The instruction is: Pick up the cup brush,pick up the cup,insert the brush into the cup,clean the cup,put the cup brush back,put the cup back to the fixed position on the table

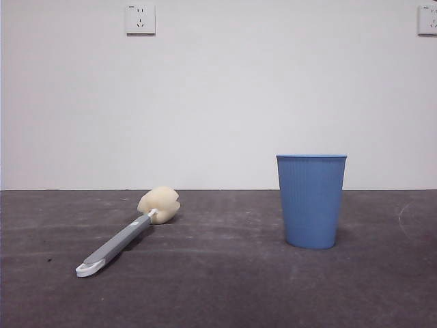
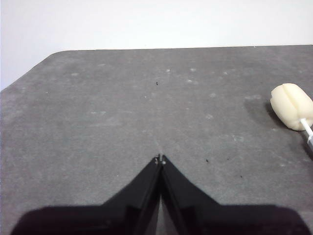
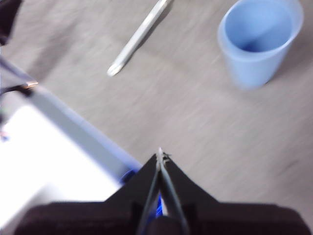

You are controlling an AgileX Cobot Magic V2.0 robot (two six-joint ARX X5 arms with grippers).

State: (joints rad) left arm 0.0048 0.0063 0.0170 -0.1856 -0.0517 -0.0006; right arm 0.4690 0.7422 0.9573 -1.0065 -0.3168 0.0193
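Note:
The cup brush [image 1: 126,236] lies flat on the table [image 1: 218,287] at the left, its cream sponge head toward the wall and its white loop end nearest me. The blue ribbed cup [image 1: 311,200] stands upright on the right, apart from the brush. Neither gripper shows in the front view. My left gripper [image 2: 160,159] is shut and empty above bare table, with the sponge head [image 2: 292,105] off to one side. My right gripper [image 3: 160,155] is shut and empty, high over the table's edge; its blurred view shows the cup [image 3: 257,41] and the brush handle [image 3: 138,36] some way off.
A white wall with two sockets [image 1: 140,19] rises behind the table. The table's rounded corner and edge [image 2: 54,54] show in the left wrist view. A pale floor and a light strip along the table's edge [image 3: 73,122] lie under the right gripper.

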